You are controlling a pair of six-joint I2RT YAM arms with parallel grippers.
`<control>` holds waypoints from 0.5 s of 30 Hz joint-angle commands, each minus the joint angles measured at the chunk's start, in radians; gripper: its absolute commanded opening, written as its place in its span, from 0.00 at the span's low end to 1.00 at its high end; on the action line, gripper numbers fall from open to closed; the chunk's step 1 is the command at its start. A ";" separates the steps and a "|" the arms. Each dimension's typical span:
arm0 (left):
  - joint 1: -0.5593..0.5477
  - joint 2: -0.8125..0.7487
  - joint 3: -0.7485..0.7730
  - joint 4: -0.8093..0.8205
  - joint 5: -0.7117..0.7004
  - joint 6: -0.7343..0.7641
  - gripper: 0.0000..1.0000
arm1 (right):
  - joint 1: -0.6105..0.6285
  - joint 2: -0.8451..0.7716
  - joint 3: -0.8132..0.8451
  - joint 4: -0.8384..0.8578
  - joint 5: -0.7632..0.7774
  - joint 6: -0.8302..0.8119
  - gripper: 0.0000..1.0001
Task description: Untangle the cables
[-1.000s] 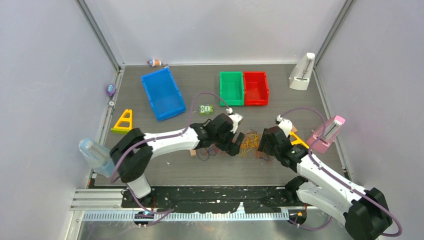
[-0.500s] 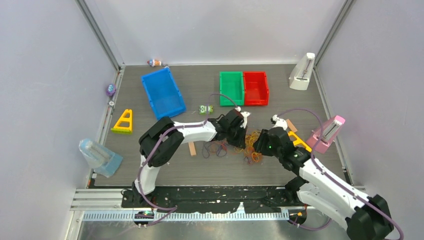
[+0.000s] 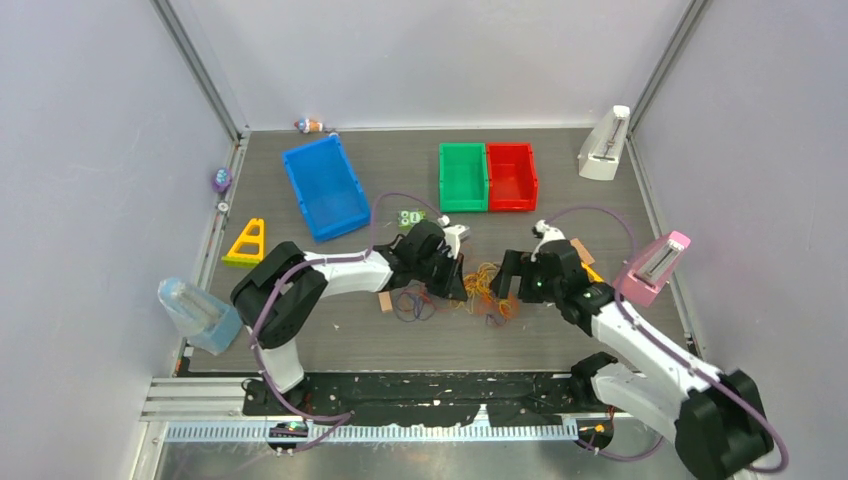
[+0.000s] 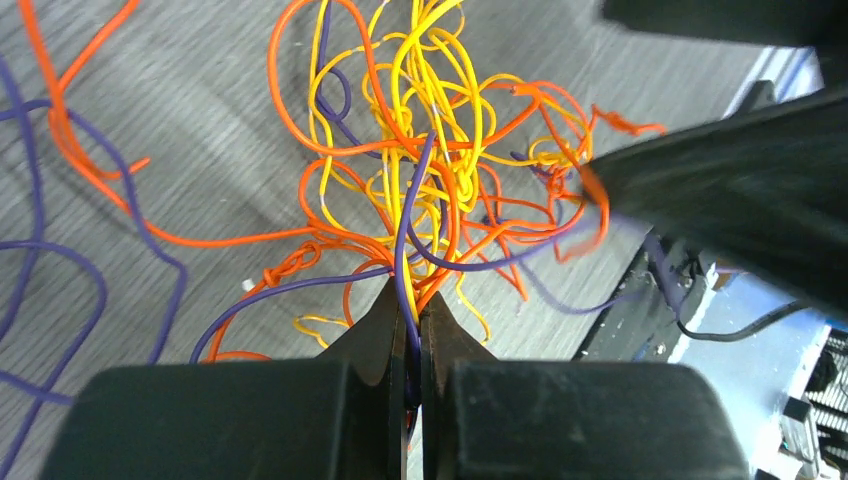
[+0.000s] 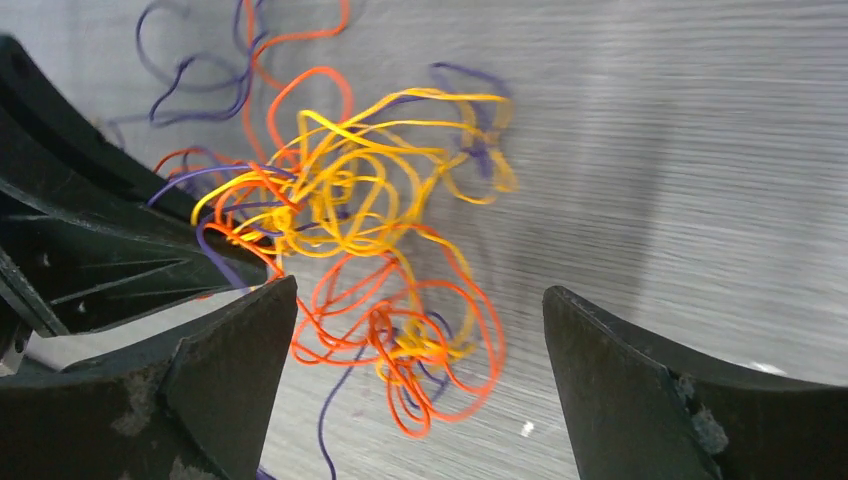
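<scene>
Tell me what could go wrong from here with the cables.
The left gripper is shut on a purple strand threaded through the orange-yellow tangle; pulling may tighten the knot.
The right gripper is open, anchoring nothing, so the whole tangle may drag along.
The grippers sit close and might collide.

Cables (image 3: 484,288) boxed in: left gripper (image 3: 453,284) touching them on one side, right gripper (image 3: 504,285) just beside on the other. Block (image 3: 385,301) sits near the loose purple loops. Bare table (image 3: 470,345) toward the bases, and between tangle and green bin (image 3: 462,206).
</scene>
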 commanded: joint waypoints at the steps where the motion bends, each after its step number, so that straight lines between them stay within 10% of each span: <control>1: -0.004 -0.024 0.000 0.097 0.087 0.008 0.00 | 0.004 0.163 0.034 0.222 -0.277 -0.046 0.98; 6: -0.004 -0.019 0.013 0.114 0.093 -0.017 0.00 | 0.042 0.329 0.035 0.271 -0.175 -0.013 0.93; 8: -0.004 -0.015 0.015 0.110 0.100 -0.019 0.00 | 0.052 0.376 0.042 0.277 -0.145 -0.005 0.77; 12: 0.003 -0.065 0.001 0.043 0.047 -0.004 0.00 | 0.057 0.366 0.049 0.209 0.056 0.037 0.11; 15: 0.045 -0.156 -0.044 -0.046 -0.073 0.002 0.00 | 0.057 0.268 0.029 0.113 0.277 0.119 0.06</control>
